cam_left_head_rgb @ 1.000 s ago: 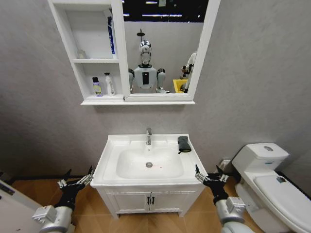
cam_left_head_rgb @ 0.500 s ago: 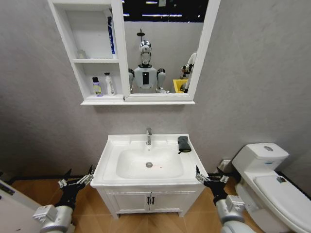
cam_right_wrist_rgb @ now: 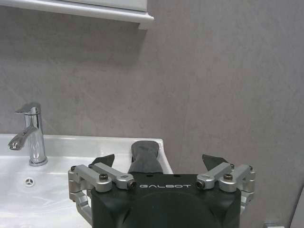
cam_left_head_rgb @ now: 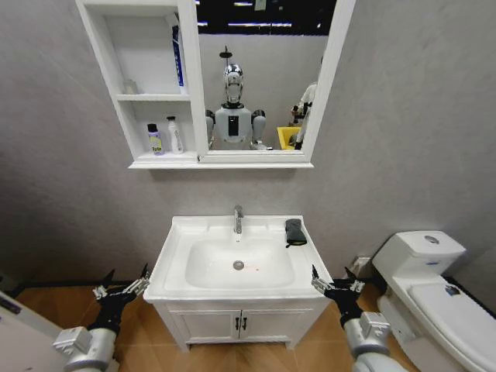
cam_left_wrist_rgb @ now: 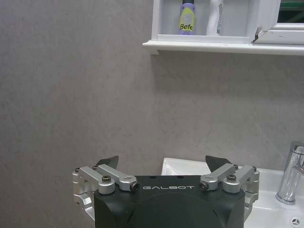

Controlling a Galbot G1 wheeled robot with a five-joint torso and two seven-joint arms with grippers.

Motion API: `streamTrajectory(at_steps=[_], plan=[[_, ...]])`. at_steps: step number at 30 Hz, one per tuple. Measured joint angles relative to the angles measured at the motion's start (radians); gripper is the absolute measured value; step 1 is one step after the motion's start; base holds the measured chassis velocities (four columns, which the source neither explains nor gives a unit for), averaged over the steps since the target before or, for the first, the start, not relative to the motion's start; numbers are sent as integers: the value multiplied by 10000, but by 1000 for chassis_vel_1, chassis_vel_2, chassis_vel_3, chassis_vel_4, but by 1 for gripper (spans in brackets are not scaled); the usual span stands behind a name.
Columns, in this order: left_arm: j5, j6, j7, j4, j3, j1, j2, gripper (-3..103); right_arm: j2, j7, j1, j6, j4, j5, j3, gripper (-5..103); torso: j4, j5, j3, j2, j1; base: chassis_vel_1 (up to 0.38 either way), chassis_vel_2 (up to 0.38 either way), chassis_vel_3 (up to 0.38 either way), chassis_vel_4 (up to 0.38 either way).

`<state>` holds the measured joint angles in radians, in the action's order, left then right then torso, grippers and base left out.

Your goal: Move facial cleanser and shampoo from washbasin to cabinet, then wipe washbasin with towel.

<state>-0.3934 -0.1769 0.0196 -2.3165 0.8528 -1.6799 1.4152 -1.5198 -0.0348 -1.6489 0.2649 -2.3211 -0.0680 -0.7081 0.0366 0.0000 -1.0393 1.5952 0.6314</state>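
Since the earlier frames little had changed: the whole head view had shifted slightly, a camera movement, while both arms kept their raised positions.

Left gripper point(cam_left_head_rgb: 120, 291): parked high at 8 o'clock of the washbasin point(cam_left_head_rgb: 174, 267), beside its left edge, touching nothing. Fingers point(cam_left_wrist_rgb: 108, 162) spread apart, empty.

Right gripper point(cam_left_head_rgb: 333, 285): parked high at 4 o'clock of the washbasin, just off its front right corner. Fingers point(cam_right_wrist_rgb: 102, 160) spread apart, empty.

Towel point(cam_left_head_rgb: 294, 231): dark folded cloth lying on the basin's rear right rim, at 2 o'clock of the bowl, to the right of the tap point(cam_left_head_rgb: 238, 219). Untouched.

Cabinet point(cam_left_head_rgb: 139, 97): wall-mounted, joined to the mirror point(cam_left_head_rgb: 260, 77), at 12 o'clock above the washbasin. Lower shelf held a purple-and-yellow bottle point(cam_left_head_rgb: 156, 139) and a white bottle point(cam_left_head_rgb: 175, 136) side by side.

Status, as judged: no bottles remained on the basin rim, so the moving step looked complete and the wiping step looked to be in hand, not yet begun. Next move would call for the right gripper, the nearer one, to reach toward 12 o'clock over the towel and come down before closing on it.
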Motion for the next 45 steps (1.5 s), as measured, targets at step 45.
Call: streamTrajectory(at_steps=[45], plan=[[-3, -4, 8, 4, -3, -1, -4, 100, 4368, -278, 9210, 2170, 9354, -4005, 2908, 100, -2, 1, -1, -1, 2, -17, 16, 18, -20]])
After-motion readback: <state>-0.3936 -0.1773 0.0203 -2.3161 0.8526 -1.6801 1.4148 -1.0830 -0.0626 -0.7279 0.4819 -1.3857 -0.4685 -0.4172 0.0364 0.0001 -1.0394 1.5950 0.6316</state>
